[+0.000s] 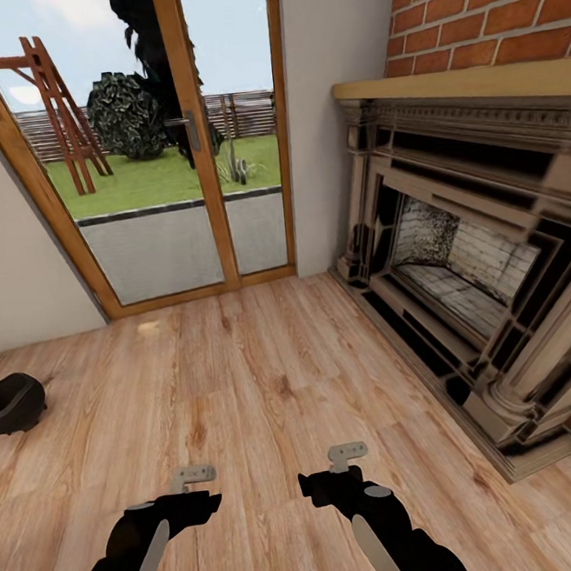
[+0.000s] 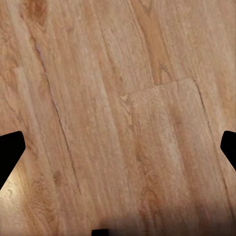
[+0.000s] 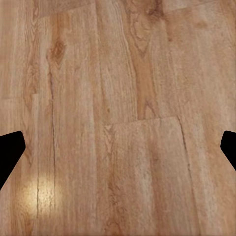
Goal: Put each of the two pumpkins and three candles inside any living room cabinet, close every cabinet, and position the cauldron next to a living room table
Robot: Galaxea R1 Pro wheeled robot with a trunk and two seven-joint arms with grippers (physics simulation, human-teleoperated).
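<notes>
Living-room corner with light wood plank floor (image 1: 270, 392), a glazed patio door with wooden frame (image 1: 194, 154) ahead, an ornate stone fireplace under a red brick column (image 1: 484, 258) along the right. Starting at the fingers: both wrist views look straight down on bare planks, with black fingertip corners at opposite edges of each picture, so the left fingers (image 2: 10, 152) stand wide apart with nothing between them, and the right fingers (image 3: 10, 152) likewise, empty. In the head view the left gripper (image 1: 193, 475) and right gripper (image 1: 347, 451) hang low in front of the body, side by side, above the floor. Out from there, the small round glossy black cauldron (image 1: 11, 403) sits on the floor at the far left edge of the head view, partly cut off, mouth tilted toward the camera, well apart from either gripper. It lies forward and to the left, so the left arm is clearly nearer; likely needs a base turn left before any reach. Round body, so no long axis to align to.
</notes>
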